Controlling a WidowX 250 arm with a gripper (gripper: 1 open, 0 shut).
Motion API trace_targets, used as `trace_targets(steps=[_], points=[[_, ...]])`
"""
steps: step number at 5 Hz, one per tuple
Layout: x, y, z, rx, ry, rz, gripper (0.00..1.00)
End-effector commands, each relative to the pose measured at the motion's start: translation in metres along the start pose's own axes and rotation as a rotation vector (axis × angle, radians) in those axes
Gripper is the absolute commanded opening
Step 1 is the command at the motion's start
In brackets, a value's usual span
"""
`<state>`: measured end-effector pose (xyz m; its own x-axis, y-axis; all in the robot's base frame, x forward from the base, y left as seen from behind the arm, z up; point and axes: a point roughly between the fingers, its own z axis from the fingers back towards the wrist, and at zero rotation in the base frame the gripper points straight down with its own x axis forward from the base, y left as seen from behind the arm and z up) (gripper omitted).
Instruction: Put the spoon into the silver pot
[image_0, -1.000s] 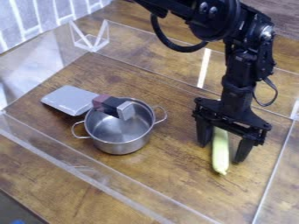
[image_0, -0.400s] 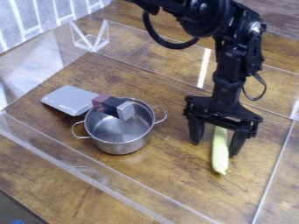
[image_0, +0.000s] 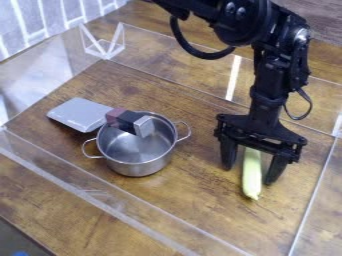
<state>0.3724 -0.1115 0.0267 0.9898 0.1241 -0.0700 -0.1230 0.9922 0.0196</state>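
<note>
The task appears to be at its start: the spoon (image_0: 251, 178) is outside the pot, and the grasp, the carry and the release inside the pot all seem to be left. The spoon lies on the wooden counter (image_0: 174, 211) at about four o'clock in the view, its thick pale-yellow handle pointing toward six o'clock. Its other end is hidden under the claw (image_0: 251, 172), so the silver bowl cannot be made out. The black claw is spread wide, its two fingers on either side of the upper part of the handle; whether they touch it is hard to tell. It does not appear to grip anything.

The silver pot (image_0: 139, 164), round, shiny and upright, sits at about eight o'clock from the centre of the view, with small loop handles on two sides. No lid covers it, and no food or utensil shows in the part of its inside that is visible. A small block-like object (image_0: 130, 122), dark red and grey, overlaps its rim at eleven o'clock and hides part of the interior. A flat grey rectangular slab (image_0: 80, 114) lies just beyond, toward ten o'clock.
</note>
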Motion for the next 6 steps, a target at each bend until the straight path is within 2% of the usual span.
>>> trace_targets(steps=[1, 3, 4, 6], points=[[0.002, -0.012, 0.027, -0.026, -0.052, 0.001, 1.00], [0.001, -0.026, 0.020, -0.022, -0.032, 0.015, 1.00], [0.002, -0.012, 0.028, -0.021, -0.041, 0.093, 1.00], [-0.010, 0.007, 0.041, -0.026, -0.069, 0.232, 1.00]])
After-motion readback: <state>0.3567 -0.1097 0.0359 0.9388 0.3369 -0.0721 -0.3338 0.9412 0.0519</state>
